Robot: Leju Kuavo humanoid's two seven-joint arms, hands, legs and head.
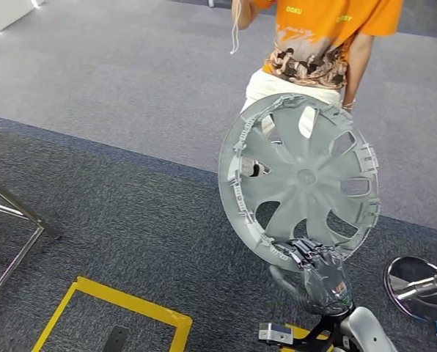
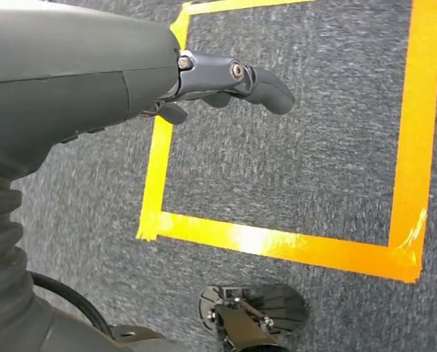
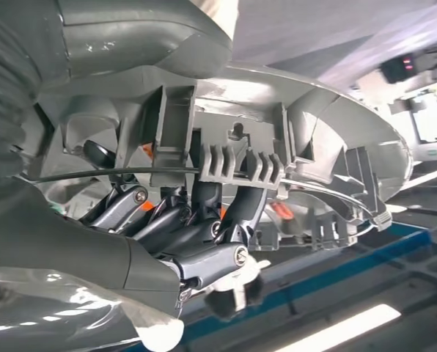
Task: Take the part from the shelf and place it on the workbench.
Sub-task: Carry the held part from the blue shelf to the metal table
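Observation:
The part is a grey plastic wheel cover (image 1: pixel 299 180) with curved spokes, held upright in the air in front of me. My right hand (image 1: pixel 320 277) grips its lower rim from below. In the right wrist view the dark fingers (image 3: pixel 194 235) curl around the ribbed inner rim of the cover (image 3: pixel 294 147). My left hand (image 2: pixel 227 81) hangs over the carpet with its fingers stretched out and nothing in them.
A person in an orange shirt (image 1: pixel 321 33) stands just behind the cover. Yellow tape (image 1: pixel 122 301) marks a square on the dark carpet at lower left. A metal frame leg (image 1: pixel 17 213) stands at the left edge. A round shiny object (image 1: pixel 418 286) lies at lower right.

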